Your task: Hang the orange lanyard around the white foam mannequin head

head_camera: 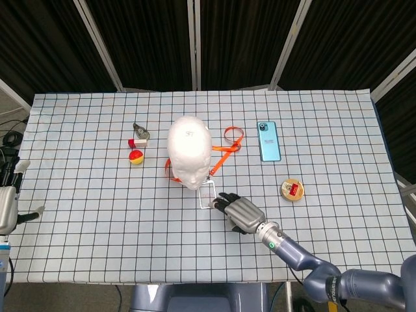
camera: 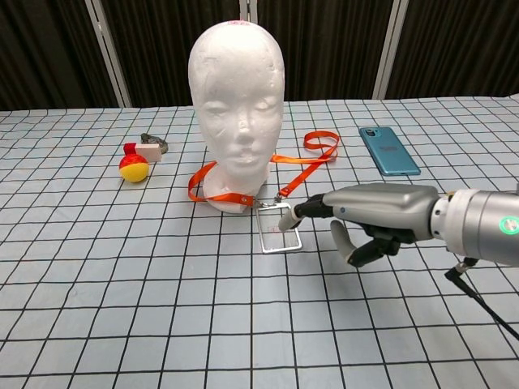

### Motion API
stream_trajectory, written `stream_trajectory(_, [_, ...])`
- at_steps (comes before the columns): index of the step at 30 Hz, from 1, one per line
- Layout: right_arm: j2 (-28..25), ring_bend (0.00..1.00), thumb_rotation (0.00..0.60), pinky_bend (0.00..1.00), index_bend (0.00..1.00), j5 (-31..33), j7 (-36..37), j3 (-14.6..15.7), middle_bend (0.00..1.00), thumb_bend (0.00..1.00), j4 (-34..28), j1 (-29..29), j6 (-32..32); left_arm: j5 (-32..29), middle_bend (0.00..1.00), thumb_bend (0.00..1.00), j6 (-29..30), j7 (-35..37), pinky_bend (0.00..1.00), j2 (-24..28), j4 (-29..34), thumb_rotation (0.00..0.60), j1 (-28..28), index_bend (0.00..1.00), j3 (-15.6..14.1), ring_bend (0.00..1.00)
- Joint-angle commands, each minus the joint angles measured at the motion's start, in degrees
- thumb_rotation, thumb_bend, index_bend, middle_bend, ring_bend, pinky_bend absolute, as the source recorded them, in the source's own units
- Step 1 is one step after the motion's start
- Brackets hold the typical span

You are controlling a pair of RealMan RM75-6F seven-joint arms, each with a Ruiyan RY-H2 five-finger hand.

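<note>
The right hand (camera: 369, 219) reached low over the table, fingers extended and loosely apart, holding nothing; its fingertips (camera: 302, 211) sat at the clear badge holder (camera: 278, 228), perhaps touching its edge. This looked like the approach to a grasp, which next called for pinching the holder. Beyond, the orange lanyard (camera: 284, 172) lay flat beside the white foam mannequin head (camera: 236, 105).

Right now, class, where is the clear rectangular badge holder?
In both views the clear rectangular badge holder lies flat just in front of the white foam mannequin head, by the right hand.
</note>
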State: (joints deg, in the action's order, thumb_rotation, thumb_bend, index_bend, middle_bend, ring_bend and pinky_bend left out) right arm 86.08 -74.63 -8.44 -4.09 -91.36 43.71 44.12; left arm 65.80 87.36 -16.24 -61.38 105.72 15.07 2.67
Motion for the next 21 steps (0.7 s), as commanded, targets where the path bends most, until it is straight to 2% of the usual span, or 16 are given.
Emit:
stream_trajectory(1, [2.3,0.05,0.6,0.15,0.18,1.7,-2.2,-0.1,0.14,1.0,1.6,1.0,-0.9,0.1,0.0,0.0,-0.5,0.6,0.0,0.2,-0.4,0.6,-0.3,0.0,0.5,0.0])
stream_trajectory(10, [5.7,0.05,0.6,0.15,0.18,4.8,-4.4,0.0,0.14,1.0,3.8,1.3,-0.9,0.8,0.0,0.0,-1.6,1.3,0.0,0.3,-0.7,0.6,-1.1,0.0,1.4,0.0])
stream_trajectory(21, [3.9,0.11,0.6,0.19,0.19,5.7,-4.1,1.2,0.2,1.0,1.2,1.4,-2.3,2.0,0.0,0.0,-2.5,1.0,0.0,0.1,-0.6,0.6,-1.8,0.0,2.1,0.0])
